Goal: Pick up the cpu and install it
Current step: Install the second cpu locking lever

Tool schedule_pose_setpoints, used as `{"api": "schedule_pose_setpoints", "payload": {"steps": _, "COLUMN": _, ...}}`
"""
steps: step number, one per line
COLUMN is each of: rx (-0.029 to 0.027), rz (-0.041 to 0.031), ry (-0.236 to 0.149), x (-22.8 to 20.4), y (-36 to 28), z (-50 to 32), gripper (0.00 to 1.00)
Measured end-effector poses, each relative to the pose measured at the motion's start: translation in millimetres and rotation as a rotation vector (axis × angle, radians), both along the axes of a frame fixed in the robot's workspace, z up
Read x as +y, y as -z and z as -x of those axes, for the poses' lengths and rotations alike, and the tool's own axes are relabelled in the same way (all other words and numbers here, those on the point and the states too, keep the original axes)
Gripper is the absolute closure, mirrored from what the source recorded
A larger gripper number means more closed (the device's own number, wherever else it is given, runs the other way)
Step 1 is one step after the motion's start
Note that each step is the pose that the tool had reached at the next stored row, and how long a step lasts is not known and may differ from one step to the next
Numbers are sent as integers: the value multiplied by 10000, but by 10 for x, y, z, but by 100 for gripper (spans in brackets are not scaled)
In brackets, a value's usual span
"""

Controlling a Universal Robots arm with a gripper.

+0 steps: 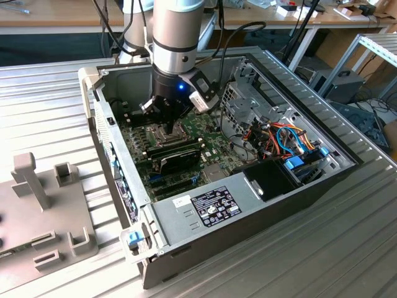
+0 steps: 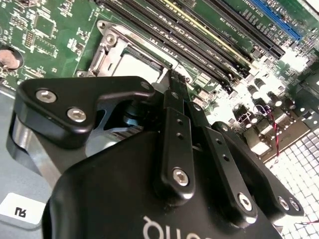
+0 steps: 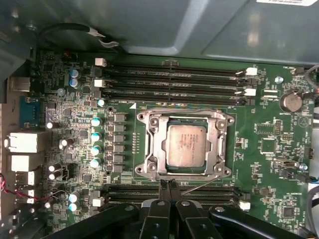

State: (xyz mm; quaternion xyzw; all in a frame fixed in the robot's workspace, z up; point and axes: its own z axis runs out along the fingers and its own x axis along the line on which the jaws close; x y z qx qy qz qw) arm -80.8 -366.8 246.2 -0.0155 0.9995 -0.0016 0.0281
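Cpu (image 3: 186, 145): silver-grey square, lying flat inside the socket frame (image 3: 152, 149) on the green motherboard (image 3: 269, 164), metal frame around it, not held by anything in the first wrist view. In the second wrist view, pale top of the same chip (image 2: 134, 67) partly seen past the black finger links, still within the frame. Pincer (image 3: 169, 184): fingertips pressed together, nothing between them, hanging just at the edge of the socket, apart from the chip. In the exterior view, pincer (image 1: 166, 118) low inside the open computer case (image 1: 260, 205), above the board, under the grey arm with a blue light at its wrist. Rows of memory slots (image 3: 169, 79) on one side of the socket, more slots (image 3: 209, 191) on the other, close to the fingertips. Thin wire lever (image 3: 199, 186) lying loose beside the socket frame. Black expansion card (image 1: 180, 158) further along the board, nearer the exterior view's bottom. Bundle of orange and blue cables (image 1: 288, 139) toward the exterior view's right. Case resting on a ribbed metal desk (image 1: 49, 118).
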Motion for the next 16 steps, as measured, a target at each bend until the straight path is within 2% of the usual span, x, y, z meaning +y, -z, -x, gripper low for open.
{"api": "schedule_pose_setpoints", "payload": {"steps": 6, "rx": -1, "rz": -1, "ry": 2, "x": -63, "y": 2, "z": 17, "gripper": 89}}
{"api": "schedule_pose_setpoints", "payload": {"steps": 12, "rx": -1, "rz": -3, "ry": 0, "x": -64, "y": 12, "z": 91, "gripper": 89}}
{"api": "schedule_pose_setpoints", "payload": {"steps": 16, "rx": -1, "rz": -3, "ry": 0, "x": -64, "y": 86, "z": 103, "gripper": 89}}
